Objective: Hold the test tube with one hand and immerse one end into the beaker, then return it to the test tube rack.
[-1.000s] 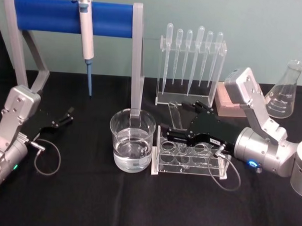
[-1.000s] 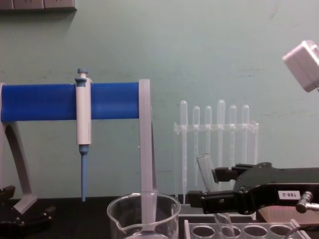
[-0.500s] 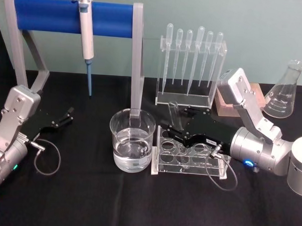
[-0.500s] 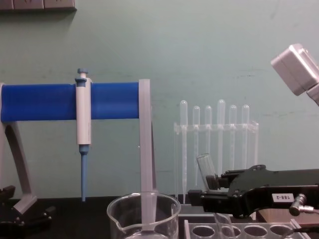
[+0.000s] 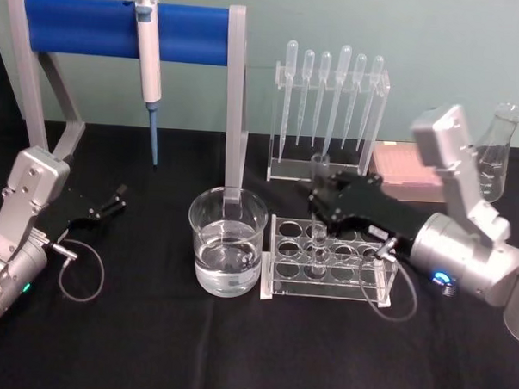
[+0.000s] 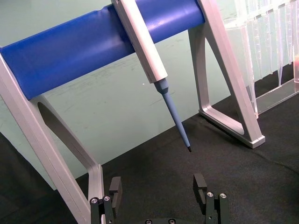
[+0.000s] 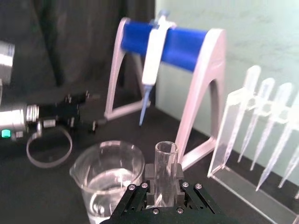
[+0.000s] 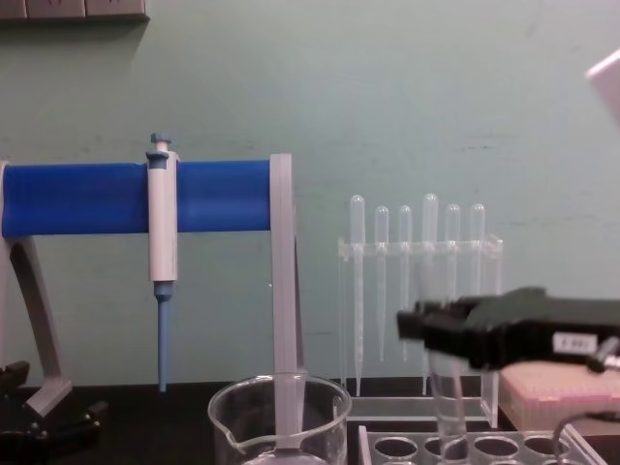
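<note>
Right hand (image 5: 320, 194) at centre-right of the frame, above the test tube rack (image 5: 359, 289), clamped on the upright test tube (image 5: 320, 242).
The blue pipettor stand (image 5: 86, 28) spans the upper left. The left gripper (image 5: 117, 197) rests at the left edge, fingers spread, holding nothing. The beaker (image 5: 226, 245), part-filled with clear liquid, sits at centre, just left of the rack. The tube's rim rises above the black fingers; its lower end seems to sit in a middle hole, though the clear plastic obscures it.

Light even, diffuse and fairly bright in all views: wall (image 8: 407, 87) uniformly lit, black tablecloth (image 5: 149, 345) shows almost no shadows, small glints on beaker (image 5: 226, 242) rim and water, blue indicator light (image 5: 442, 278) glowing.
</note>
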Controlling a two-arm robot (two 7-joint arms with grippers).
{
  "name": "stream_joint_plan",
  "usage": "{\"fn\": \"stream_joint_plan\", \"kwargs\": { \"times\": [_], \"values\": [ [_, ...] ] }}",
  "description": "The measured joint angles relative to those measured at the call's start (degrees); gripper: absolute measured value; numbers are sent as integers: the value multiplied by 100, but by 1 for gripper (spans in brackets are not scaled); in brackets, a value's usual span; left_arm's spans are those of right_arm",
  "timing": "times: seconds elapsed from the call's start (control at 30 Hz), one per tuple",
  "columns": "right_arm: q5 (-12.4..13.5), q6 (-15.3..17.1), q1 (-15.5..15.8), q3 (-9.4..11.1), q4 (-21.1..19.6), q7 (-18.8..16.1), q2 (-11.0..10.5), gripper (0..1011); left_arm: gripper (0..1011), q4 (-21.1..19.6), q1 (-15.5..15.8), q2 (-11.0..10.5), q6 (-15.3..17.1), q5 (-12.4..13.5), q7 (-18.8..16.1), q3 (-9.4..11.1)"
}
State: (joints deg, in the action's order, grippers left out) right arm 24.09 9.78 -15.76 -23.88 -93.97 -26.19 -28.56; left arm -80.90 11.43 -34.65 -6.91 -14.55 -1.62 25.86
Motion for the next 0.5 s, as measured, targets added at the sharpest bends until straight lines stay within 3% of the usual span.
{"fn": "stream_joint_plan", "kwargs": {
  "times": [0.2,0.5],
  "values": [
    [471,-162,343,393,-410,187,30,225,1000,0,0,0,0,0,0,0],
    [643,-177,469,506,-801,367,-32,225,1000,0,0,0,0,0,0,0]
  ]
}}
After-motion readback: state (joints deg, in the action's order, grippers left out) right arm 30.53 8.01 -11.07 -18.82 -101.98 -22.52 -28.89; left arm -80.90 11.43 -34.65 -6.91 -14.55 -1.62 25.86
